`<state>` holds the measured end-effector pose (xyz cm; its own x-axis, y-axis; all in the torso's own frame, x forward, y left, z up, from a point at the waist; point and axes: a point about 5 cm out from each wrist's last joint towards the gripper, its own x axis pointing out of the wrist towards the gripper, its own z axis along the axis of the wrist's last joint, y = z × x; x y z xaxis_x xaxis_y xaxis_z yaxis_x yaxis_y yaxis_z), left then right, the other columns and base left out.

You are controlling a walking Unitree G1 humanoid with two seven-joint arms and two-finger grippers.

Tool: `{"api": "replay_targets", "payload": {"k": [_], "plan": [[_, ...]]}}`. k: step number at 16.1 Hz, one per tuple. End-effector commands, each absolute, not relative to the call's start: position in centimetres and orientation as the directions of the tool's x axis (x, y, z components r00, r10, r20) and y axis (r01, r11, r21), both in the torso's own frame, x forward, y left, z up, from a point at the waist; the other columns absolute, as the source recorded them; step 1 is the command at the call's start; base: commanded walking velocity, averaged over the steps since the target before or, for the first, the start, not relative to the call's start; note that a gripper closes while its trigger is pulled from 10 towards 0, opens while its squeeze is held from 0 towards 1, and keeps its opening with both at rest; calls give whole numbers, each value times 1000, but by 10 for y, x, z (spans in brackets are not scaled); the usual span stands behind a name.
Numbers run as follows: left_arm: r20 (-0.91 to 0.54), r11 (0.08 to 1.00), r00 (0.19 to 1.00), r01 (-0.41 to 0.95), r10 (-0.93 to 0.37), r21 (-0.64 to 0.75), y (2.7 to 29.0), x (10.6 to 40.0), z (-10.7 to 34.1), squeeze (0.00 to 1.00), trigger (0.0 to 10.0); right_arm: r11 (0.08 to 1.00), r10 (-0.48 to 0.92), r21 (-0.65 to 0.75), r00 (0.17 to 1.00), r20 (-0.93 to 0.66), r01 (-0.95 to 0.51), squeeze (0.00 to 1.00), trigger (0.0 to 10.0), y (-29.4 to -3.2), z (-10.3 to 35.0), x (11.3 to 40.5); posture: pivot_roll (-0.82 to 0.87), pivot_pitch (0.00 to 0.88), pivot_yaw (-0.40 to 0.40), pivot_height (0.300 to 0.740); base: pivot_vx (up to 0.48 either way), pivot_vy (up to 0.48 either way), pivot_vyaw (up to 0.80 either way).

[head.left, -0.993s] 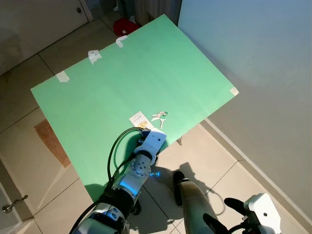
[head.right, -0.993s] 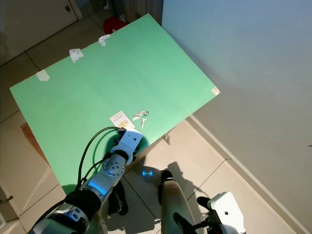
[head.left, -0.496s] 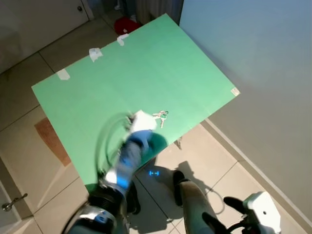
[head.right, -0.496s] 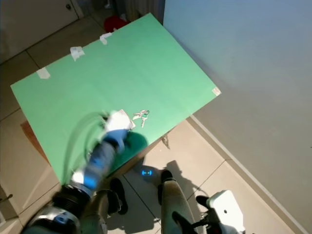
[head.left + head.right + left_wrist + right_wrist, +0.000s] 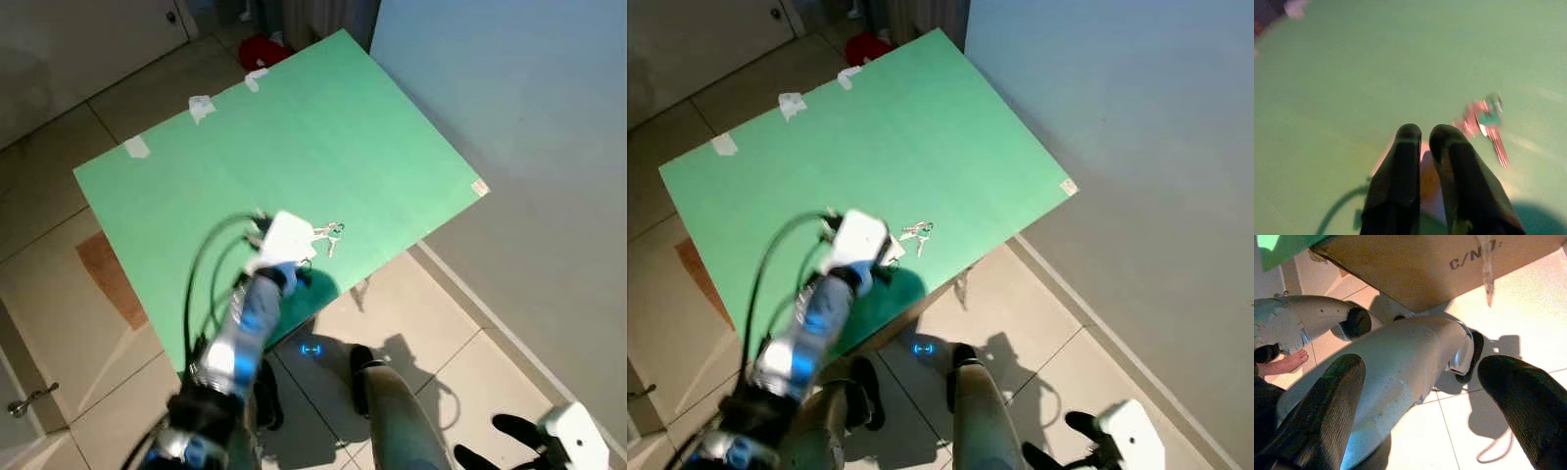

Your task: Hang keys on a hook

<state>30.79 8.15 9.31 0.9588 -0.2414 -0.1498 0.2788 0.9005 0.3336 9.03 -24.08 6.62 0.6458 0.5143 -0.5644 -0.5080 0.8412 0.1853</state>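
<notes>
Two narrow fingers (image 5: 1405, 181) of my left gripper (image 5: 1423, 139) hover near the keys (image 5: 1486, 122) by the green desk's (image 5: 294, 127) near edge; right gripper (image 5: 1430, 396) hangs wide.

Keys (image 5: 1484, 120) blurred; card (image 5: 1426, 171) partly hidden behind left gripper (image 5: 1420, 134).

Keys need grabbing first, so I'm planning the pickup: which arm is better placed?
Left. Its gripper hovers over the green table beside the keys; the right gripper hangs out past the table's edge.

Green table (image 5: 294, 137), silvery keys (image 5: 329, 235)
</notes>
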Motion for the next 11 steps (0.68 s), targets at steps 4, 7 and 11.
{"api": "replay_targets", "payload": {"k": [4, 7, 11], "plan": [[-182, 881, 970, 225, -161, 416, 85, 283, 71, 1000, 10000, 840, 523, 214, 639, -564, -498, 0, 10000, -215, 47, 88, -428, 351, 6, 740, 0, 0, 0], [-175, 854, 973, 220, -154, 471, 89, 277, 58, 1000, 10000, 830, 548, 254, 643, -536, -496, 0, 10000, -210, 45, 86, -431, 353, -2, 740, 0, 0, 0], [-249, 873, 956, 251, -156, 417, 86, 278, 39, 1000, 10000, 830, 547, 244, 647, -530, -501, 0, 10000, -218, 51, 87, -448, 364, -20, 740, 0, 0, 0]]}}
